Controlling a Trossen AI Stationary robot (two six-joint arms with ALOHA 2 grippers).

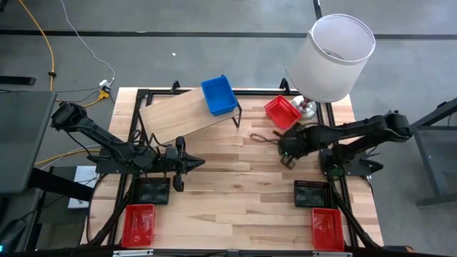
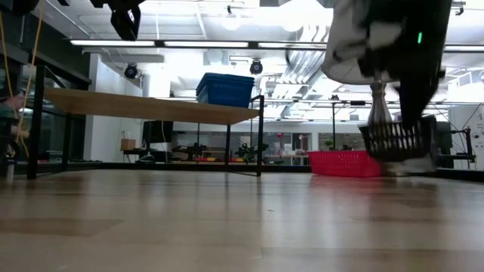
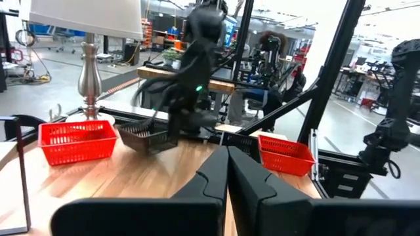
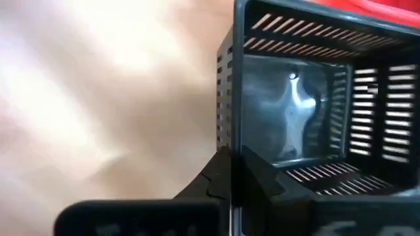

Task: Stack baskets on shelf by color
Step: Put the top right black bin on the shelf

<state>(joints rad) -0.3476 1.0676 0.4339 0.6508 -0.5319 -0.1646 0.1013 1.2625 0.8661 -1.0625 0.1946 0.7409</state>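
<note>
My right gripper (image 1: pixel 288 151) is shut on a black basket (image 2: pixel 397 138), which also shows in the left wrist view (image 3: pixel 147 137) and hangs just above the table's right half. A red basket (image 1: pixel 282 111) rests on the table beside it, by the lamp. The shelf (image 1: pixel 182 113), a wooden plank on a black frame, stands at the far left of centre, and a blue basket (image 1: pixel 218 95) sits on its right end. My left gripper (image 1: pixel 178 163) hovers shut and level over the table's left half, holding nothing. My right gripper pinches one side wall of the black basket at its rim (image 4: pixel 230 141), one finger outside the wall and one inside the basket. The fingers come from above, pointing steeply down. The basket hangs below them, slightly tilted, clear of the table (image 2: pixel 393 155).
A white-shaded lamp (image 1: pixel 335 53) stands at the far right corner, its metal foot (image 1: pixel 307 107) close to the red basket. Two more red baskets (image 1: pixel 138 225) (image 1: pixel 326 228) and two dark ones (image 1: pixel 153 190) (image 1: pixel 312 193) sit along the near edge. The table's middle (image 1: pixel 235 185) is bare wood.
</note>
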